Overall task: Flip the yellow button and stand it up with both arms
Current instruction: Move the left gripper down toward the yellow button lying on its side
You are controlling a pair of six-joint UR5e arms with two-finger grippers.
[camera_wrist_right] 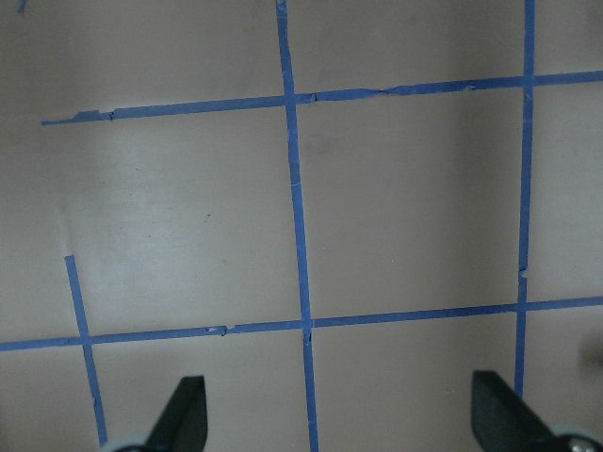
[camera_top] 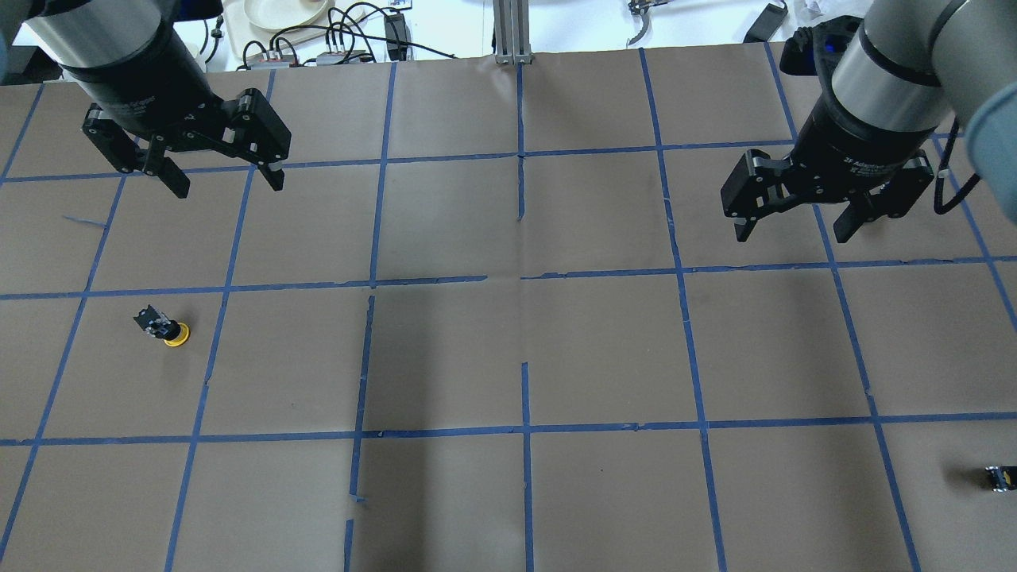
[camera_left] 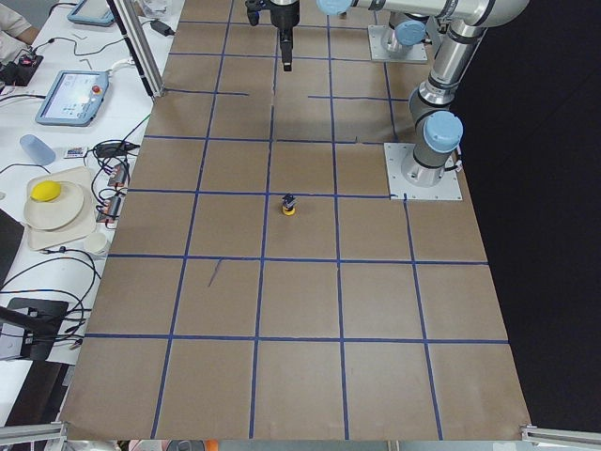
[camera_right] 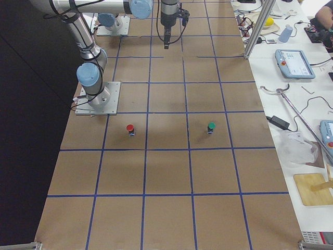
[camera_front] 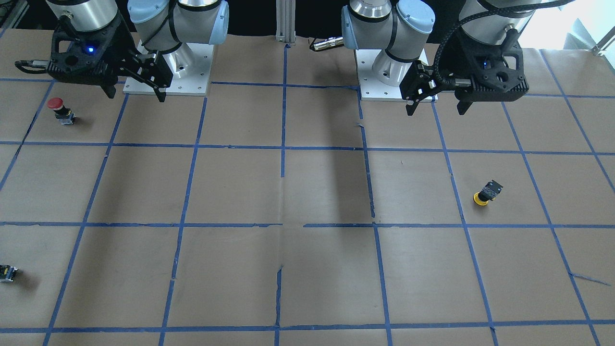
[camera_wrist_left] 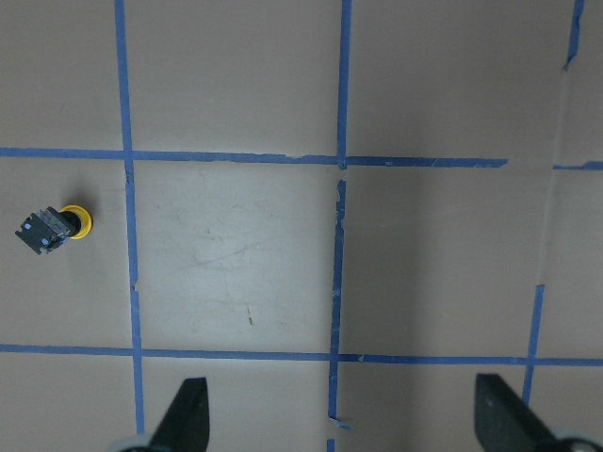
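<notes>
Overhead view, left to right. Yellow button (camera_top: pixel 164 327) stands upside down on the table (camera_top: pixel 508 349) at 9 o'clock, its cap facing down, well apart from both claws. Left claw (camera_top: pixel 229 187), spread wide and empty, hangs above the table at 10 o'clock. Right claw (camera_top: pixel 792 236), likewise spread and empty, hangs at 2 o'clock. Small dark block (camera_top: pixel 1001 477) sits at 4 o'clock.

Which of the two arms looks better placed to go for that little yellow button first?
Probably the left arm. The yellow button stands on the robot's left side, near the open left gripper, and shows in the left wrist view. The open right gripper hangs over the table's other half.
</notes>
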